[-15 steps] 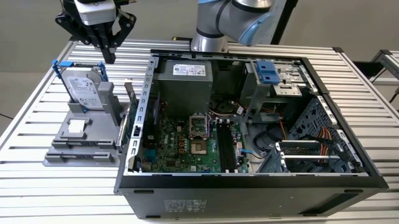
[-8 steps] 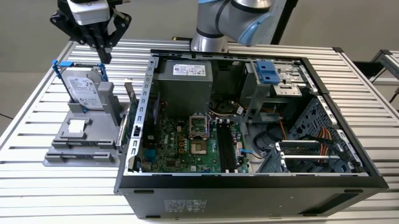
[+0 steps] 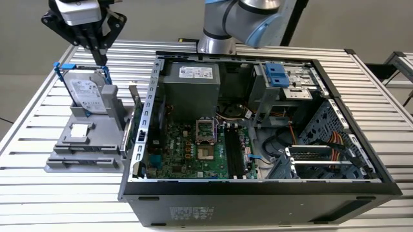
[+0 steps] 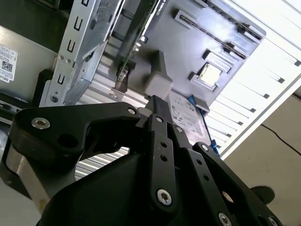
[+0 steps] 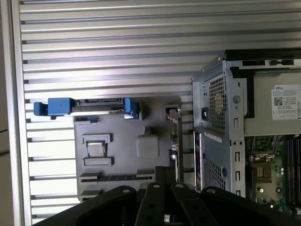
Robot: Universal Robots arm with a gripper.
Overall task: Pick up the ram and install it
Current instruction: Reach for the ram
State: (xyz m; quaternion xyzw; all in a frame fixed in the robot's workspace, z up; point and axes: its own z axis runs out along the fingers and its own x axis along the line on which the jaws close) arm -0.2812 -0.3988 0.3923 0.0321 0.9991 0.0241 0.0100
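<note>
1. Exterior view: nearest stands an open computer case on a ribbed metal table. A grey holder sits on the exterior view's left, with a plain wall behind.
2. The ram is hard to make out. In the first wrist view it seems to be the thin dark strip in the holder's slot.
3. The gripper hangs above the hard drive, fingers pressed together, holding nothing.

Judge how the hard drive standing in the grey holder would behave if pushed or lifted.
The hard drive looks like a rigid metal-cased slab, so it is probably stiff and heavy for its size. Standing on edge in the grey holder, it would likely tip rather than roll. Its blue frame may offer grip.
</note>
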